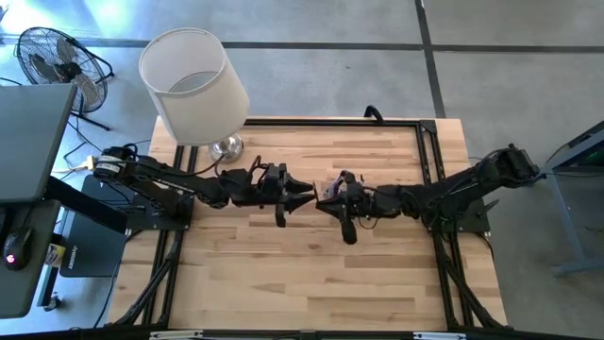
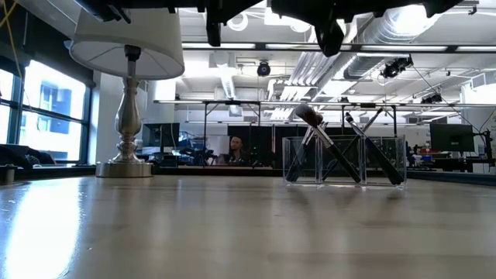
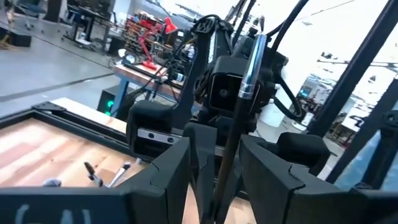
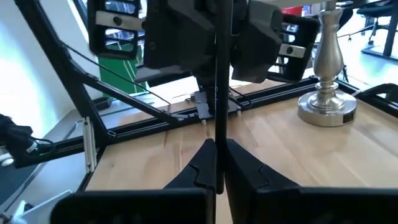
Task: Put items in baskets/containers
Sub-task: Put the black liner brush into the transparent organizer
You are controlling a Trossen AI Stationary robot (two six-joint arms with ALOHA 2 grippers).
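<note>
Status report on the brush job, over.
Right gripper shut on a brush, raised mid-table. Left gripper open, its fingers either side of that brush. Clear box holds several brushes. Nothing blocking.

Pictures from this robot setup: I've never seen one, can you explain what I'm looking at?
Two dark robot arms work at a wooden table. One camera looks down from above, one sits at table height, and one rides on each wrist. On the table stand a lamp and a clear box holding makeup brushes. Above mid-table, the right gripper is shut on a slim brush, and the left gripper stands open around it.
</note>
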